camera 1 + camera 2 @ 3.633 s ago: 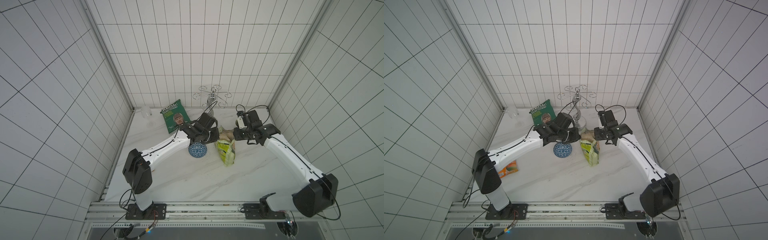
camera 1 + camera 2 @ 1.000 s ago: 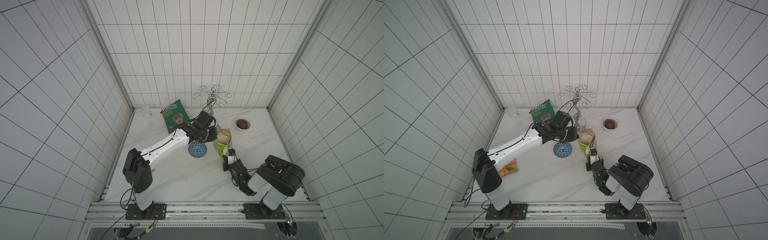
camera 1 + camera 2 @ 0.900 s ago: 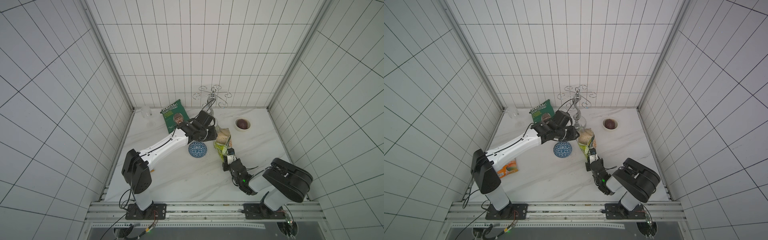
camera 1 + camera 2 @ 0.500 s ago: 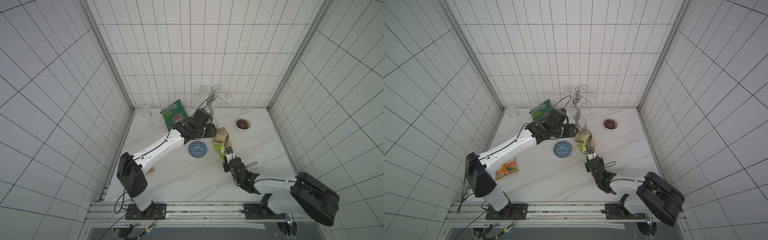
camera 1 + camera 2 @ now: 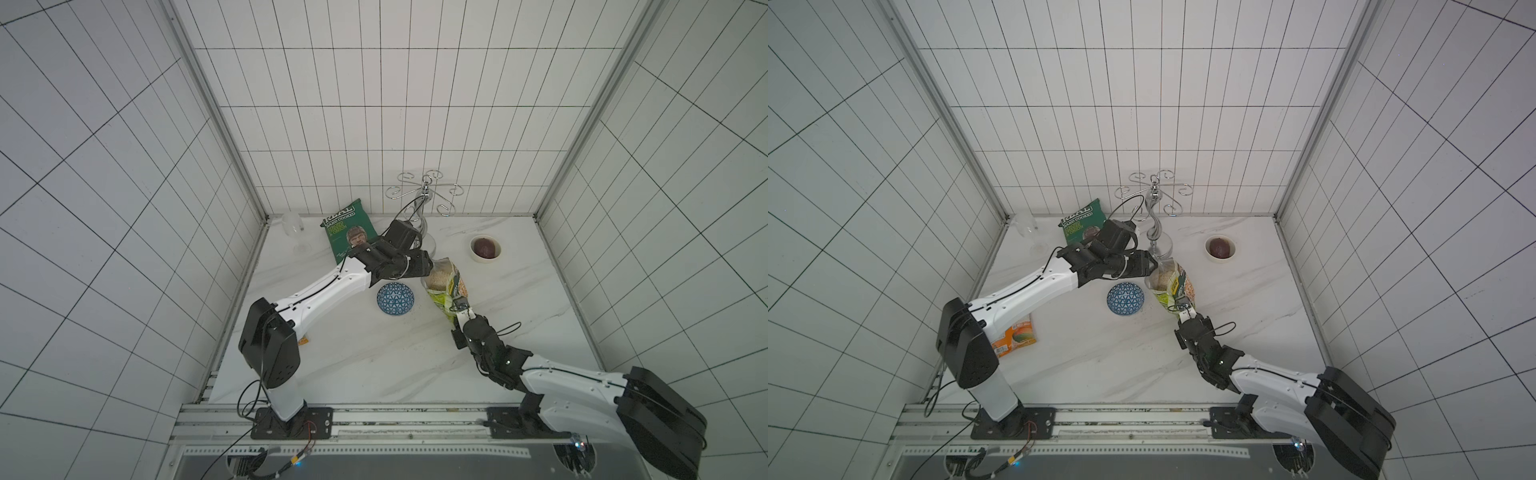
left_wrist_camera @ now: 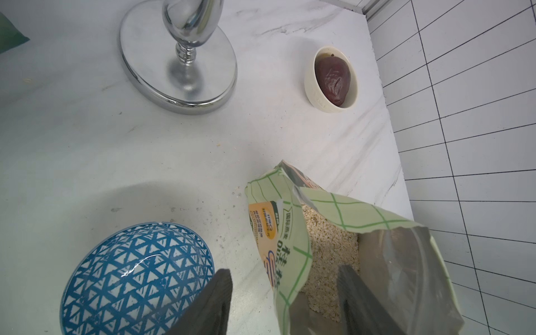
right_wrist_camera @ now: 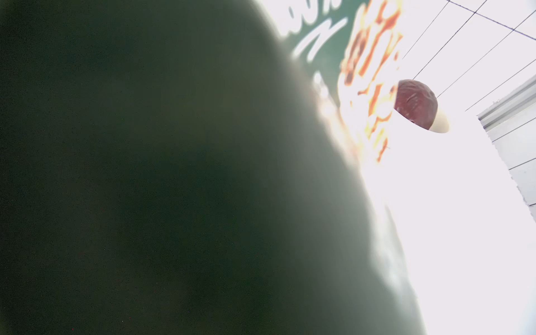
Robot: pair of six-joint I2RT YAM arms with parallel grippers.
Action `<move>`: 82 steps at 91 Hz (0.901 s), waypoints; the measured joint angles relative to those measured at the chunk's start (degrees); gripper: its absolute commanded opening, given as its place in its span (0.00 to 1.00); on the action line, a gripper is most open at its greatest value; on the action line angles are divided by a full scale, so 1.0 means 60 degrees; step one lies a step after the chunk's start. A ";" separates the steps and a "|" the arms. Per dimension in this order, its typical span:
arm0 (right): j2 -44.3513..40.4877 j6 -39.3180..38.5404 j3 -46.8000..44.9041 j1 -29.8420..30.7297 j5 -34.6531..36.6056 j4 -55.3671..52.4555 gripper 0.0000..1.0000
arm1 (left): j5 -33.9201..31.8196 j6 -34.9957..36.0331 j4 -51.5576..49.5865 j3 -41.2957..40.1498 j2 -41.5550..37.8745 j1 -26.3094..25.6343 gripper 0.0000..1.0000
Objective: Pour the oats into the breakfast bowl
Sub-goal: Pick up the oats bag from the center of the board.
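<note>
Our left gripper (image 6: 284,272) straddles the oat pouch (image 6: 362,216) rim, jaws apart, arm stretched forward; right gripper (image 5: 460,304), arm low, clamps its base

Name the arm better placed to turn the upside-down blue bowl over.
Left. The left gripper is open at the oat pouch mouth, holding nothing, and the bowl sits right beside it. The right gripper is shut on the pouch's lower end, propping it.

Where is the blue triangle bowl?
In both top views the small round blue-and-white triangle bowl sits just to the robot's left of the tall lime-green oat pouch.
</note>
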 measured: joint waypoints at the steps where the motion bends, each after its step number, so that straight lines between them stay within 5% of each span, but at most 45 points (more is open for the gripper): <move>1: -0.0004 -0.0007 0.0015 0.0000 -0.0004 -0.0015 0.00 | 0.0004 0.0004 0.0011 0.0000 0.0022 0.0000 0.58; 40: -0.0324 -0.0419 0.0718 0.0000 -0.0022 -0.1545 0.00 | -0.1679 0.0058 -0.0681 0.0000 0.0641 0.0102 0.54; 82: -0.0492 -0.0747 0.1574 0.0000 -0.0058 -0.3206 0.00 | -0.0441 -0.0430 -0.0535 -0.0455 0.0273 0.0900 0.65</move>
